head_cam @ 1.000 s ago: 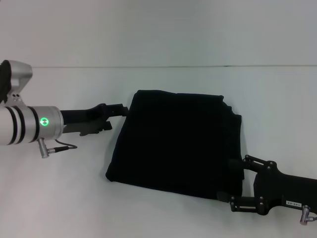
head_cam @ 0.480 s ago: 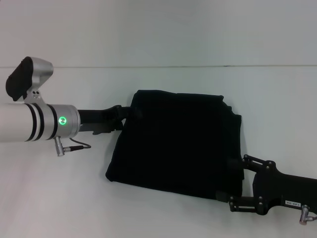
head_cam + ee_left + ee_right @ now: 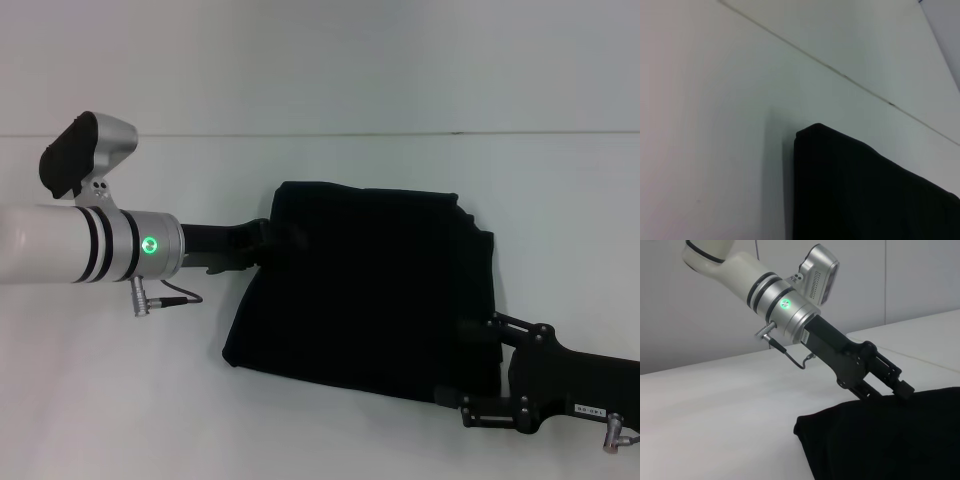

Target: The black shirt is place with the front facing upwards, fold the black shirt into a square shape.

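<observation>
**Folding Nearly Done on the Black Shirt**

Lying on the white table (image 3: 120, 400), the black shirt (image 3: 365, 290) is already a compact, roughly square stack; only tidying its skewed edges seems left. The left gripper (image 3: 285, 238) sits at the far left corner, its tips apparently on the cloth, though I cannot tell if they are clamped. The right gripper (image 3: 470, 365) meets the near right edge, fingertips lost against the black fabric. No lettering shows.
</observation>
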Available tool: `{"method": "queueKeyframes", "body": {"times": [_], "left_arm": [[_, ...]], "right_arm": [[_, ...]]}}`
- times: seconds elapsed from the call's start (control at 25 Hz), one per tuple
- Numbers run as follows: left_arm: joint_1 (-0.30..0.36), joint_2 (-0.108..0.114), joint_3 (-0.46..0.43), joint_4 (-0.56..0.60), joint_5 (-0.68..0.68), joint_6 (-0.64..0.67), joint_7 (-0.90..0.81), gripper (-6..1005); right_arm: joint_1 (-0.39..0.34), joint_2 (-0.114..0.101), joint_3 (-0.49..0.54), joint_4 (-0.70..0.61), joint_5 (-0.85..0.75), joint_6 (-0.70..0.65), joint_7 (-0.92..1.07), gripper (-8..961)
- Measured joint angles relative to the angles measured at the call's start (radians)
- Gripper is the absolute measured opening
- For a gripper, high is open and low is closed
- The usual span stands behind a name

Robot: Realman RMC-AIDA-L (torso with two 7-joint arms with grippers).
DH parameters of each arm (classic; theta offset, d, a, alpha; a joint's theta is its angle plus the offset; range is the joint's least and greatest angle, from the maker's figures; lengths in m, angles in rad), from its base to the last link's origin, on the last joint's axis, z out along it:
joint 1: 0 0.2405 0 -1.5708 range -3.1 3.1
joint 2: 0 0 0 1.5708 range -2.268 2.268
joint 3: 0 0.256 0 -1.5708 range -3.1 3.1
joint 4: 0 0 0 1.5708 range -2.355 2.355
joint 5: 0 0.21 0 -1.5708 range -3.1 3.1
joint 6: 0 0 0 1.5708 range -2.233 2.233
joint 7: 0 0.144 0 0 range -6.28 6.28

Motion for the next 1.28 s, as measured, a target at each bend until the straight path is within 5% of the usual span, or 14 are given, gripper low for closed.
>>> {"method": "queueKeyframes", "body": {"times": [0.76, 1.28], "left_arm": [[0.002, -0.006, 0.007, 0.003, 0.0, -0.026, 0.006, 119], [0.03, 0.008, -0.095, 0.002, -0.012, -0.021, 0.026, 63]], "right_arm": [[0.001, 0.0, 0.0, 0.004, 0.0, -0.01, 0.0, 927], [0.003, 0.0, 0.01, 0.002, 0.012, -0.005, 0.0, 928]]}}
